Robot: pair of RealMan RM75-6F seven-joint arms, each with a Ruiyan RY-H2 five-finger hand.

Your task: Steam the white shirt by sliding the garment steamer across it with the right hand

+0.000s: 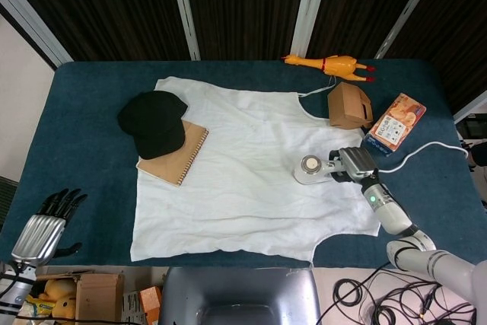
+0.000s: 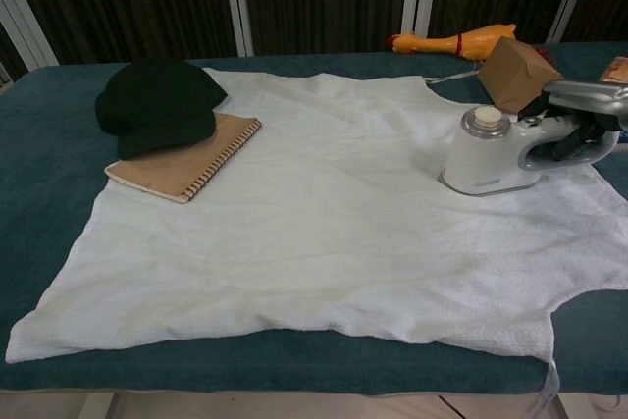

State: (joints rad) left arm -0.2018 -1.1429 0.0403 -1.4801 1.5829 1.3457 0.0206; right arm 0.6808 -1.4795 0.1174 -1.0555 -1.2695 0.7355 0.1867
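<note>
The white shirt (image 1: 243, 165) lies spread flat on the blue table (image 1: 84, 104); the chest view shows the shirt (image 2: 324, 213) filling the middle. A white garment steamer (image 1: 310, 170) stands on the shirt's right side, also visible as the steamer (image 2: 488, 152) in the chest view. My right hand (image 1: 354, 165) grips the steamer's handle from the right, fingers wrapped around it, as the right hand (image 2: 586, 117) shows. My left hand (image 1: 47, 226) hangs off the table's front-left corner, fingers apart, holding nothing.
A black cap (image 1: 152, 121) rests on a brown spiral notebook (image 1: 179, 155) over the shirt's left part. A rubber chicken (image 1: 329, 64), a brown box (image 1: 349, 104) and an orange carton (image 1: 394, 122) sit at the back right. The steamer's cord (image 1: 430, 148) trails right.
</note>
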